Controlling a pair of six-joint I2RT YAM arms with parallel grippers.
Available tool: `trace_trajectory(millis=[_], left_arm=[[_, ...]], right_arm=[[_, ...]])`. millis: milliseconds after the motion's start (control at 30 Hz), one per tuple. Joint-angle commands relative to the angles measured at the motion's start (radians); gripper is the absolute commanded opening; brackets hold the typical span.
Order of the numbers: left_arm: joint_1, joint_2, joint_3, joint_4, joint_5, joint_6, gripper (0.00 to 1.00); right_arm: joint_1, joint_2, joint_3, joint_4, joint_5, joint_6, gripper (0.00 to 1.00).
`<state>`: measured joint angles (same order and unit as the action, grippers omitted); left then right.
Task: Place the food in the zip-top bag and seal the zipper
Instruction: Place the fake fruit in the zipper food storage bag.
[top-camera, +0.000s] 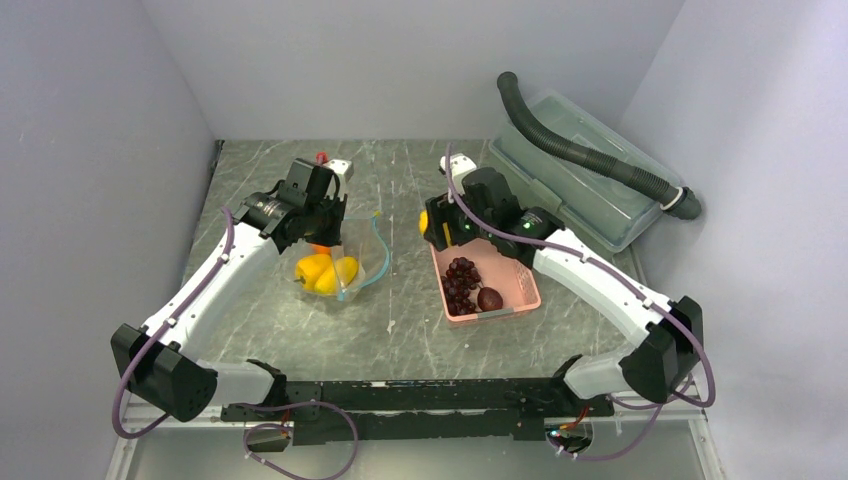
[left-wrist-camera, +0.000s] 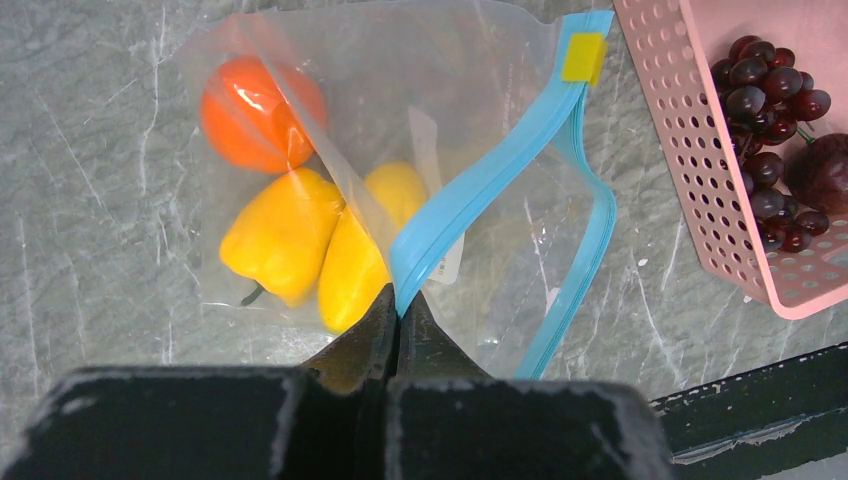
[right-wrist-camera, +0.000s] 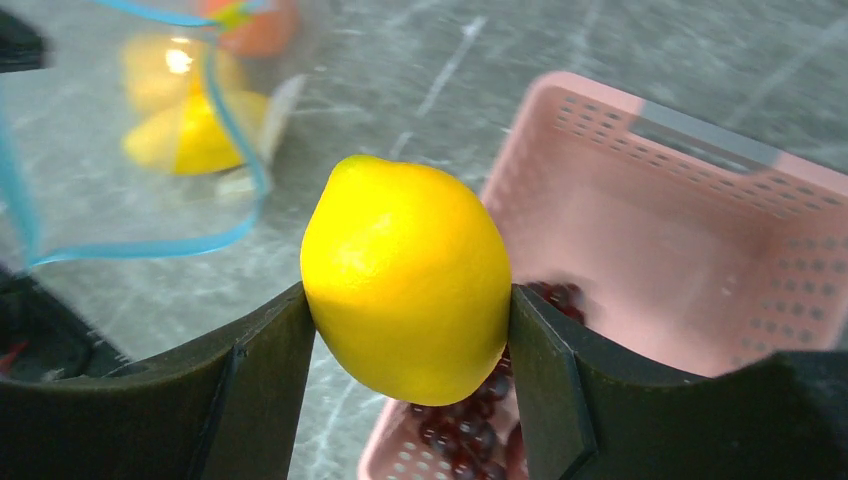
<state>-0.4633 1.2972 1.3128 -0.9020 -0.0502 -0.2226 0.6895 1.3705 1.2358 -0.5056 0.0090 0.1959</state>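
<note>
1. The zip-top bag (left-wrist-camera: 500, 270) lies on the marble-patterned table (left-wrist-camera: 90, 200), just left of the pink basket (left-wrist-camera: 690, 150). Inside it are an orange (left-wrist-camera: 262, 112), a yellow bell pepper (left-wrist-camera: 283, 235) and a yellow oblong fruit (left-wrist-camera: 352, 270). Its mouth gapes toward the basket between the two runs of the blue zipper strip (left-wrist-camera: 490, 175).
2. The left gripper (left-wrist-camera: 400, 315) is pinched fully closed on the upper run of the strip and holds that lip up. The film looks thin and slick. If it slides out of the jaws, the mouth would likely fall flat and block entry.
3. The right gripper (right-wrist-camera: 410, 310) is clamped around a lemon (right-wrist-camera: 400, 250) with its jaws spread wide. It holds the lemon over the basket's edge on the bag side, short of the mouth. The pads bear on the lemon's rounded flanks, so a jolt could squirt it onto the table or back into the basket.
4. The opening looks narrow. A lemon pushed in off-centre could catch the lower run of the strip and shove the floppy bag away. It could also tug the lip out of the left pinch.
5. Grapes (left-wrist-camera: 765, 130) and a dark reddish-brown fruit (left-wrist-camera: 825, 170) lie in the basket. The bag is filling, so later pieces may crowd the mouth and stop the zipper's yellow tab (left-wrist-camera: 584, 57) from running.
</note>
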Motion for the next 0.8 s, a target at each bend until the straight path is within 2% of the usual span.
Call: trace_trajectory(millis=[0,367,767], left_arm=[[0.002,-0.021,0.003,0.022,-0.007,0.012,0.00],[0.002,-0.025,0.003,0.024,-0.001,0.011,0.00],[0.002,-0.029,0.003,0.025,0.006,0.012,0.00]], right_arm=[[0.041,-0.037,-0.002,0.107,-0.140,0.034,0.34],[0.144,-0.003,0.042,0.177,-0.216,0.095,0.35],[0.233,0.146,0.136,0.215,-0.190,0.165,0.34]])
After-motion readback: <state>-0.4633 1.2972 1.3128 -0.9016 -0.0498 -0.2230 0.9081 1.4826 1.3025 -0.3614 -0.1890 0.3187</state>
